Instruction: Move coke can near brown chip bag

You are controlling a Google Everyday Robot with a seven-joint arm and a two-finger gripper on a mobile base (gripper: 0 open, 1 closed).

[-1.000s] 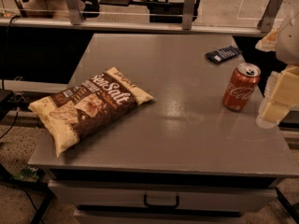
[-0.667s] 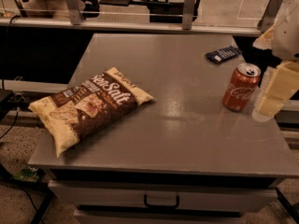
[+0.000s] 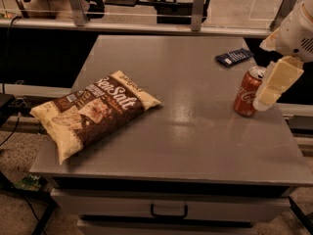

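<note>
The coke can [image 3: 247,91], red with white script and a silver top, stands upright near the right edge of the grey table [image 3: 195,136]. The brown chip bag [image 3: 93,110], cream and dark brown with "Sea Salt" lettering, lies on the table's front left part, far from the can. My gripper [image 3: 272,87] hangs at the right edge of the view, just right of the can and overlapping its right side. One cream finger [image 3: 277,81] shows in front of the can.
A flat dark blue packet [image 3: 234,57] lies on the table behind the can. A rail with metal posts [image 3: 198,6] runs behind the table. A drawer with a handle [image 3: 168,211] is below the front edge. Cables lie on the floor at left.
My gripper has moved left towards the can, from beside it to overlapping its right side. The can and the chip bag have not moved.
</note>
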